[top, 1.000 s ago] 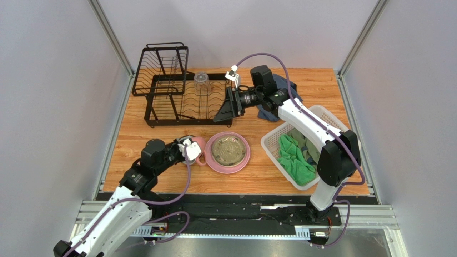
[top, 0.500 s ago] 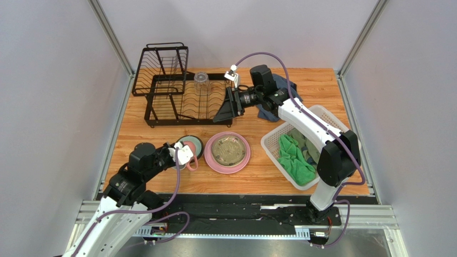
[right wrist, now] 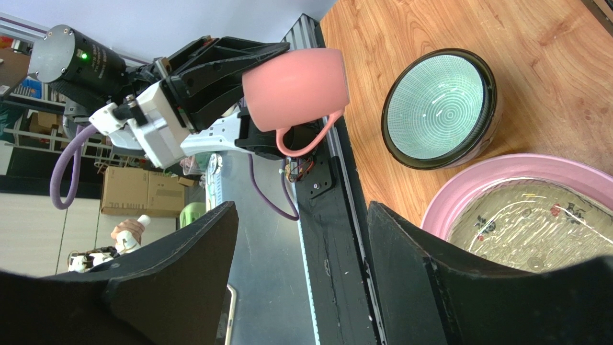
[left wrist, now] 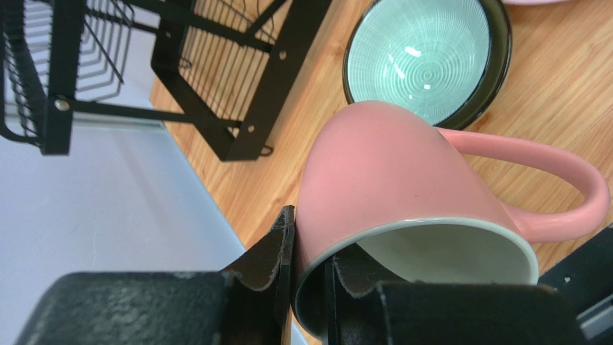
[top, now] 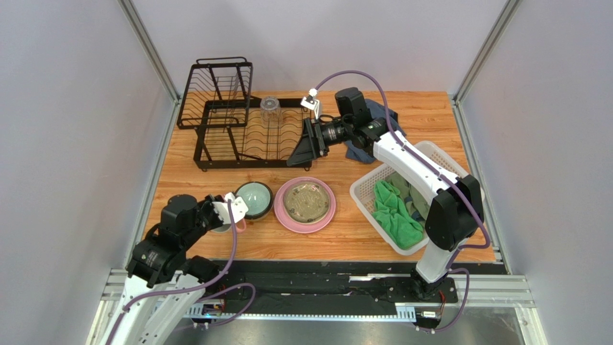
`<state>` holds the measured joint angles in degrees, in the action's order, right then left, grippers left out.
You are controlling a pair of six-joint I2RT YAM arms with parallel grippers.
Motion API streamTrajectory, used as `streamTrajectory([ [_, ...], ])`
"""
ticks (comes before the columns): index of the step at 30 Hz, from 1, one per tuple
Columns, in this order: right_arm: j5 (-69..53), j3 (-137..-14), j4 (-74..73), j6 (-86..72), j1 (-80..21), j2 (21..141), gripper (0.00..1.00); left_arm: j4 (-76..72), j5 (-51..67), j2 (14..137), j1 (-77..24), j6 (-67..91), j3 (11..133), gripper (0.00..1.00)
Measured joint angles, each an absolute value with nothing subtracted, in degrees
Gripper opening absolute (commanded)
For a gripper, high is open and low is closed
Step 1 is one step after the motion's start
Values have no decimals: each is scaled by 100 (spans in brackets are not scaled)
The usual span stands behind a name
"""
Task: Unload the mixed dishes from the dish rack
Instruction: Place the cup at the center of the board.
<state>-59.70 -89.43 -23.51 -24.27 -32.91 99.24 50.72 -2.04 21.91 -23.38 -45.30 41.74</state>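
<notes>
My left gripper (top: 229, 214) is shut on the rim of the pink mug (left wrist: 388, 172), one finger inside and one outside, and holds it tilted above the table's front left. The mug also shows in the right wrist view (right wrist: 295, 90). The pale teal bowl (top: 254, 199) stands on the table beside the large pink plate (top: 327, 210). A cream-olive patterned dish (top: 306, 201) lies in the plate. The clear glass tumbler (top: 270, 109) stands in the black dish rack (top: 216, 136). My right gripper (top: 302, 147) is open and empty at the rack's right end.
A white lattice basket (top: 439, 162) with green clothes stands at the right. A dark blue cloth (top: 356, 152) lies behind the right arm. The rack's raised basket section (top: 216, 90) is at the back left. Grey walls close in both sides.
My left arm has drawn back toward the front left with the pink mug, uncovering the teal bowl. The right arm has not moved.
</notes>
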Motion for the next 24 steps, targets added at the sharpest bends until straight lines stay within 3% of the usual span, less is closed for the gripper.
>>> streamTrajectory([
  [6, -6010, -8943, -2368, -2410, -3291, 9924, 69, 5280, -130, 2469, -1682, -4654, 4174, 0],
  [15, -6047, -8943, -2429, -2265, -3291, 9924, 69, 5238, 652, 2875, 191, -4755, 4176, 0],
  [24, -6060, -8943, -2637, -2053, -3271, 9935, 69, 5030, 1601, 4296, 2121, -4834, 4429, 0],
])
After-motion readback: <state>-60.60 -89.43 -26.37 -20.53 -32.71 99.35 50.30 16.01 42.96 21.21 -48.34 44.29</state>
